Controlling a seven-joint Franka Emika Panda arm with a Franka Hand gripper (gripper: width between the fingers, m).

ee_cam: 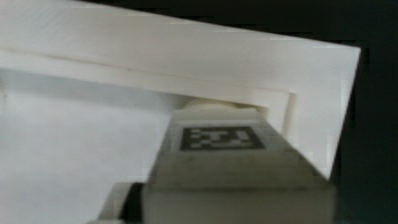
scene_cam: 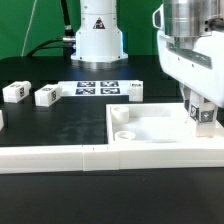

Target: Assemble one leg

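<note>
My gripper (scene_cam: 203,112) is shut on a leg (scene_cam: 206,114), a small white block with a black-and-white tag, and holds it upright at the near corner of the large white panel (scene_cam: 150,128), on the exterior view's right. In the wrist view the leg (ee_cam: 224,150) fills the middle, tag facing the camera, and its far end meets the panel's corner (ee_cam: 107,110) at a round hole (ee_cam: 215,102). One dark finger (ee_cam: 135,200) shows beside the leg. Whether the leg's end is inside the hole is hidden.
Four more legs lie on the black table: three on the exterior view's left (scene_cam: 14,92) (scene_cam: 47,95) and one behind the panel (scene_cam: 135,90). The marker board (scene_cam: 98,88) lies at the back. A long white rail (scene_cam: 60,158) runs along the front. The arm's base (scene_cam: 98,35) stands behind.
</note>
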